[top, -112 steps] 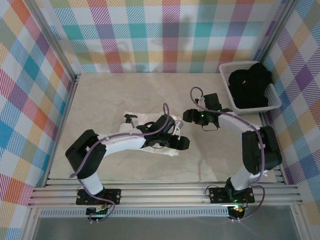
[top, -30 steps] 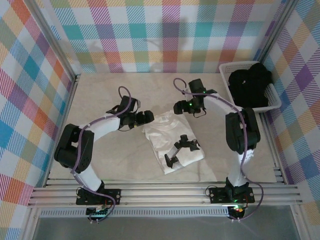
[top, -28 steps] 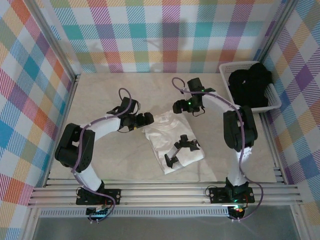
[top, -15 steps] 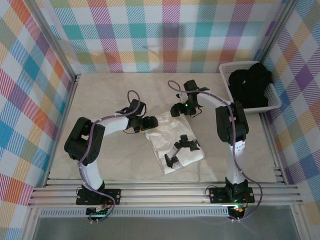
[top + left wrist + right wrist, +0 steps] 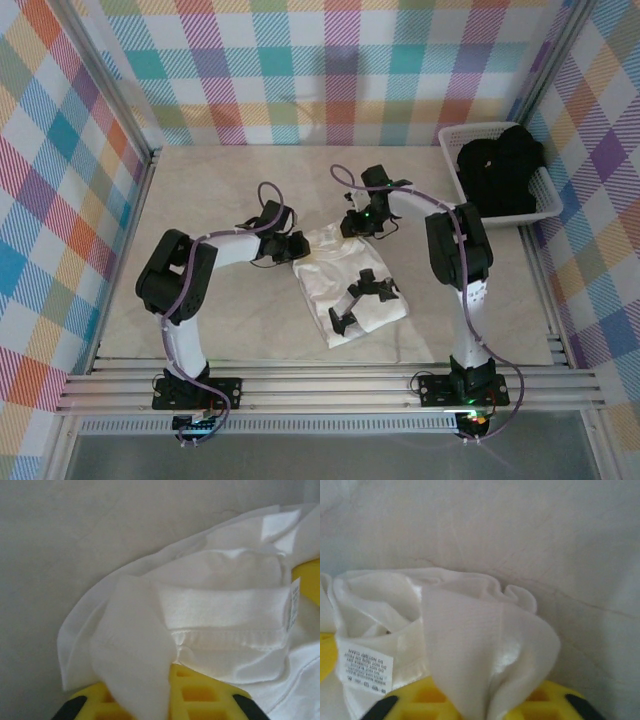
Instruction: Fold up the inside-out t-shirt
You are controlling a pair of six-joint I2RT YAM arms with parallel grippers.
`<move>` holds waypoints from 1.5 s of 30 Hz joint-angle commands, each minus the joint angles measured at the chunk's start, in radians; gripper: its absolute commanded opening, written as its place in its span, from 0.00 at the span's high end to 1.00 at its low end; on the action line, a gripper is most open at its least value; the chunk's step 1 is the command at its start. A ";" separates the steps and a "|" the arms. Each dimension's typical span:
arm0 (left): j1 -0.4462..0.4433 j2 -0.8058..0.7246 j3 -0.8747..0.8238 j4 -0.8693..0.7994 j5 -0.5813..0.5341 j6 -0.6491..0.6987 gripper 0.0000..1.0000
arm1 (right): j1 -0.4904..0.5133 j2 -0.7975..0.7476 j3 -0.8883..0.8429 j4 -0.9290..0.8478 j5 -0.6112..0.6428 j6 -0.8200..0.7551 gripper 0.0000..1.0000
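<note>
The inside-out t-shirt (image 5: 345,280) lies white and partly folded in the middle of the table. My left gripper (image 5: 298,247) is at its far left corner, shut on a fold of the cloth. In the left wrist view the cloth (image 5: 135,660) runs down between the yellow fingers (image 5: 210,697), with the collar band and a label (image 5: 295,605) beyond. My right gripper (image 5: 350,226) is at the shirt's far right corner, also shut on the cloth. In the right wrist view a pinched fold (image 5: 480,650) rises from the yellow fingers (image 5: 420,700), beside a care label (image 5: 365,672).
A black print shows on the near part of the shirt. A white plastic basket (image 5: 449,160) holding a black garment (image 5: 500,170) stands at the back right. Bare tabletop (image 5: 200,190) spreads to the left and far side, and checked walls enclose the table.
Both arms came down to the shirt's far edge. Both grippers went from open to shut, each taking a fold of the cloth.
</note>
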 commanded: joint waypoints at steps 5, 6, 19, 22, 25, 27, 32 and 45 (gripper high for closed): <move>0.074 -0.016 0.020 0.111 0.065 0.072 1.00 | -0.063 -0.099 -0.026 0.212 -0.151 0.033 0.97; 0.087 -0.018 0.045 0.119 0.063 0.082 1.00 | -0.064 -0.110 -0.016 0.244 -0.156 0.040 0.98; 0.171 -0.052 0.595 -0.123 0.142 0.257 1.00 | -0.130 -0.236 0.209 0.517 -0.184 0.137 0.99; 0.158 -0.109 0.511 -0.112 0.152 0.264 1.00 | -0.131 -0.291 0.118 0.552 -0.220 0.146 0.98; 0.131 -0.184 0.338 -0.048 0.156 0.243 1.00 | -0.129 -0.363 -0.059 0.611 -0.240 0.182 0.98; 0.099 -0.241 0.199 -0.003 0.172 0.232 1.00 | -0.126 -0.437 -0.227 0.627 -0.243 0.214 0.98; -0.024 -0.395 -0.103 0.098 0.168 0.151 1.00 | -0.116 -0.671 -0.638 0.621 -0.206 0.256 0.98; -0.117 -0.398 -0.193 0.065 0.031 0.107 1.00 | -0.107 -0.747 -0.778 0.501 -0.094 0.262 0.96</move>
